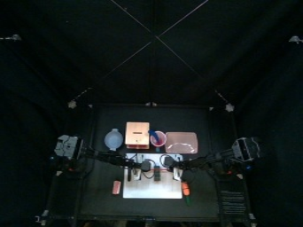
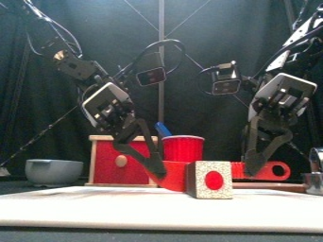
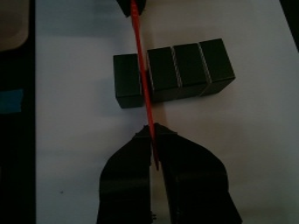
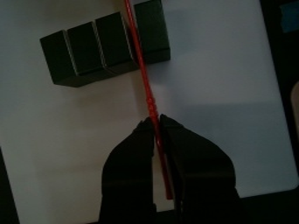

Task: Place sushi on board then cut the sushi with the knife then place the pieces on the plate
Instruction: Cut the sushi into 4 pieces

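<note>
While the sushi roll (image 3: 173, 72) lies on the white board (image 3: 257, 131), at the front-middle of the table (image 1: 119, 115), a red knife (image 3: 142, 79) runs across it, seen edge-on. The roll is 4 dark green blocks in a row, three touching and one end block set apart. The blade lies over the gap btw. one end block and its neighbour: 1 block on one side, 3 on the other.

Left gripper (image 3: 149, 131): jaws pressed together on the knife's end. Right gripper (image 4: 156, 121): jaws also pinching a thin red blade, which crosses that same gap from the opposite side. It is prob. the same knife, but I cannot tell for sure.

In front view the roll's end face, white w/ a red centre, looks toward the camera.

Behind the board, left to right: blue-grey bowl (image 2: 53, 170), wooden box (image 2: 120, 156) w/ red drawer front, red cup (image 2: 184, 148), pink tray (image 1: 182, 140).
</note>
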